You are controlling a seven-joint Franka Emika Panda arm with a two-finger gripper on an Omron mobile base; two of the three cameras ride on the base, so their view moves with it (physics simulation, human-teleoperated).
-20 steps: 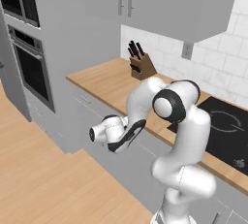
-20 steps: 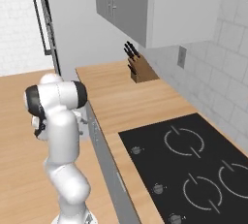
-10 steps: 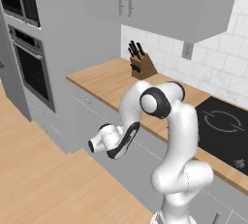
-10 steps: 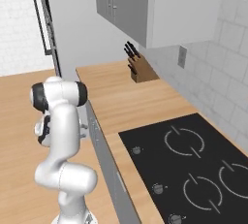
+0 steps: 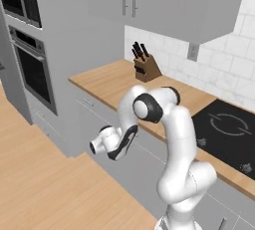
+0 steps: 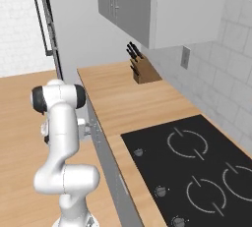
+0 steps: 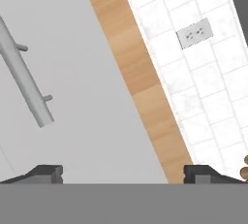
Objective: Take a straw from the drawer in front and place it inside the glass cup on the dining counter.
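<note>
My gripper point(image 7: 124, 173) is open, its two dark fingertips point(image 7: 46, 172) set wide apart with nothing between them. It faces a light grey drawer front point(image 7: 97, 97) that looks shut, and the slim silver bar handle point(image 7: 26, 80) runs slantwise off to the left of the fingers. In the left base view the gripper point(image 5: 123, 147) hangs low in front of the drawer point(image 5: 149, 150), just under the wood counter edge point(image 5: 114, 102). The straw, the glass cup and the dining counter are out of view.
A knife block point(image 5: 145, 67) stands at the back of the counter and a black cooktop point(image 5: 229, 129) lies to the right. A wall oven point(image 5: 32, 74) sits on the left. Wood floor point(image 5: 45, 184) spreads out in front of the cabinets. A wall outlet point(image 7: 194, 33) is on the tiles.
The arm's elbow has swung left and the hand has dropped a little, drifting left along the cabinet front. The scene itself has stayed put.
</note>
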